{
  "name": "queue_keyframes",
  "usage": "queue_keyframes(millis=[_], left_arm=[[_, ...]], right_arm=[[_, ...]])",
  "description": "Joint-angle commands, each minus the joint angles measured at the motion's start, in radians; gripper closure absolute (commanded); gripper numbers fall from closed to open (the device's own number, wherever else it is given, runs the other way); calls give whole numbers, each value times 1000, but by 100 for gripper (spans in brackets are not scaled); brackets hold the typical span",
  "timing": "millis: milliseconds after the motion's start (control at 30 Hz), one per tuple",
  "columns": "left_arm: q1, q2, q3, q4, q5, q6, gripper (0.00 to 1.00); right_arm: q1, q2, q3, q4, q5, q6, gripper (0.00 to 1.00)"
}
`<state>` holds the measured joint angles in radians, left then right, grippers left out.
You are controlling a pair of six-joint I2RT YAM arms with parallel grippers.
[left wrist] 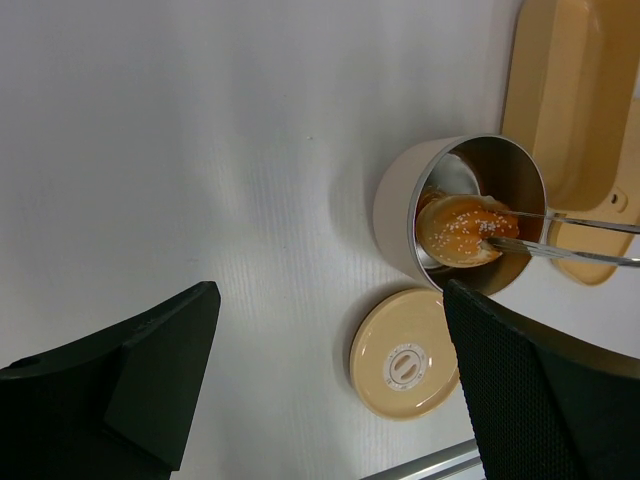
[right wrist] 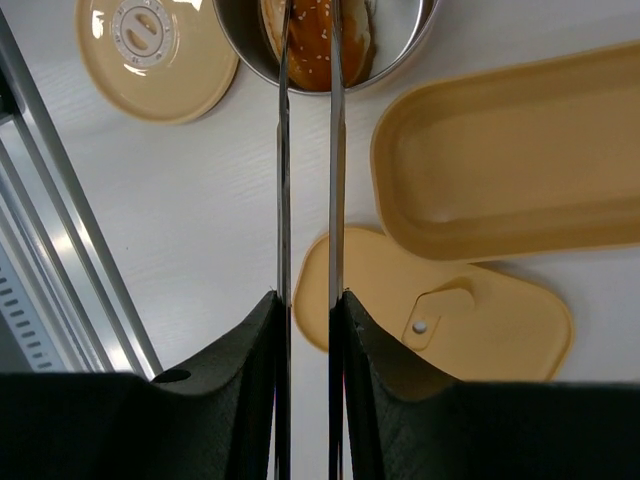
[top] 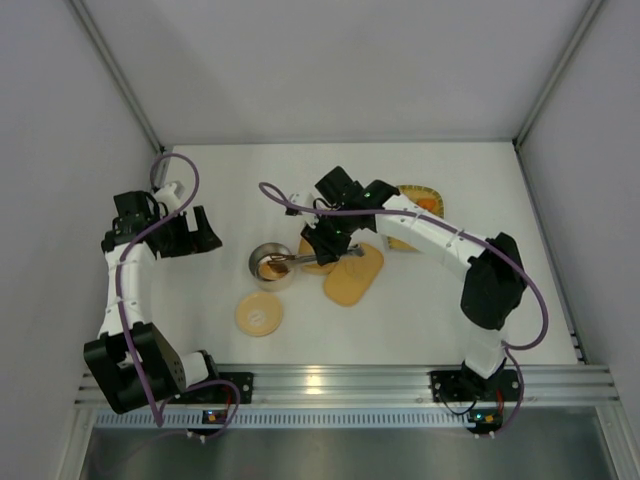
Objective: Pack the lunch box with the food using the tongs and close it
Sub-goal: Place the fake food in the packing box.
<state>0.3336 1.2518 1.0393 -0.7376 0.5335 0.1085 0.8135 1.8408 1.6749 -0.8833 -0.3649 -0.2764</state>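
Status: packing under way, early stage.

- Bench [top: 400,320]: all task items sit mid-bench, ahead of the right arm.
- Lunch box [right wrist: 520,150]: open, and its tray is bare as far as the right wrist view shows. Its flat lid [right wrist: 450,320] lies on the bench touching it, partly under the right claw. Not yet fitted.
- Woven tray [top: 418,190]: at about 2 o'clock from the tin, mostly hidden by the right arm. Something orange shows on it, possibly food left to move, but it is too small to say.
- Steel tin [left wrist: 395,215]: upright and open. Its round lid [left wrist: 405,355] lies flat on the bench at about 7 o'clock from it in the top view, apart from it.
- Tongs [right wrist: 283,150]: the tips reach over the tin's rim into it.
- Food piece [left wrist: 460,232]: orange-brown, seed-speckled, inside the tin with the tong tips on it. Whether it is pinched or already let go is not clear.

Right claw [right wrist: 307,300]: closed partway on the tong arms, pressing them near-parallel.
Left claw [left wrist: 330,300]: spread wide, holding nothing, at about 10 o'clock from the tin and well apart.

Judgement: the tin is being loaded. Remaining: any other food, then both lids.
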Motion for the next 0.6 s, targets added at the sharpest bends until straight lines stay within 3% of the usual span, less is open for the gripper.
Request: queue_keyframes(millis=[0,100,433,567], left_arm=[[8,-26,-7,1,3,20,2],[8,-26,-7,3,0,22,2],[8,-25,-5,1,-7,23,2],[8,-25,-2,1,-7,20,2]], right_arm=[[32,0,-6,83,-29,8,100],[35,12,0,81,-42,11,99],[38,28,29,57,-65,14,65],[38,15,51,44,-46,16,58]])
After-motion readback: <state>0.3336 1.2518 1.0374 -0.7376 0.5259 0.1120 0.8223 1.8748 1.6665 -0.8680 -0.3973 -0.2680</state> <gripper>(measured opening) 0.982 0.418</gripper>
